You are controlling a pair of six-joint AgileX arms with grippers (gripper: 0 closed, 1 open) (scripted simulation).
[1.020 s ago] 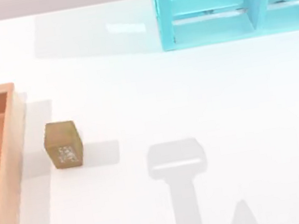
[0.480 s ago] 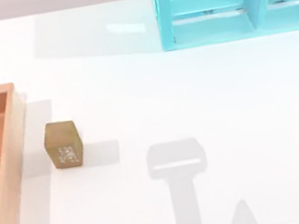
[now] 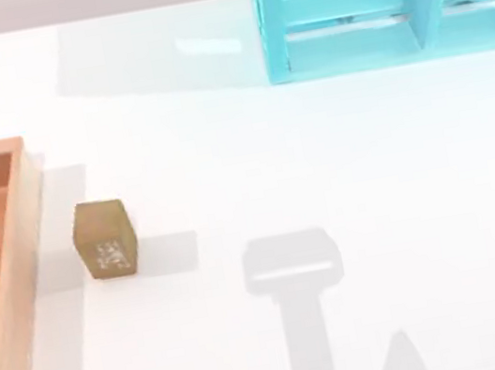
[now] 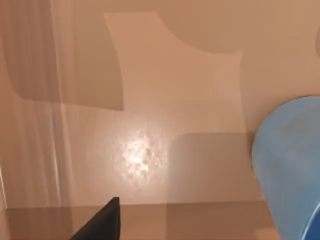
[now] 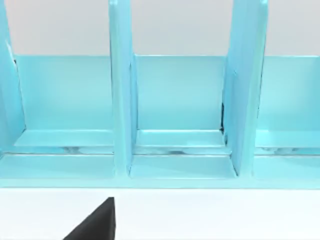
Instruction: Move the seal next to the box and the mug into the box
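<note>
- White surface (image 3: 223,151) spreads across the top view, with a cyan shelf unit (image 3: 388,0) standing at its far edge toward the right.
- At the left edge lies the box (image 3: 15,271), an orange-brown tray with a light wooden rim.
- Just beside that rim, on the surface and apart from it, stands the seal (image 3: 105,239), upright, its whitish mark on the face toward the near edge.
- In the left wrist view the camera looks down on the box floor (image 4: 150,125); the mug (image 4: 290,165) (blue, cut off by the frame) sits close at one side.
- One dark fingertip of the left tool (image 4: 102,222) pokes in, apart from the mug; I cannot tell how far that tool is open or whether it holds anything.
- From the right wrist view, the shelf's compartments (image 5: 177,110) face the camera, and a dark fingertip of the right tool (image 5: 97,222) hangs over the surface, well away from the seal; its opening cannot be told either.
</note>
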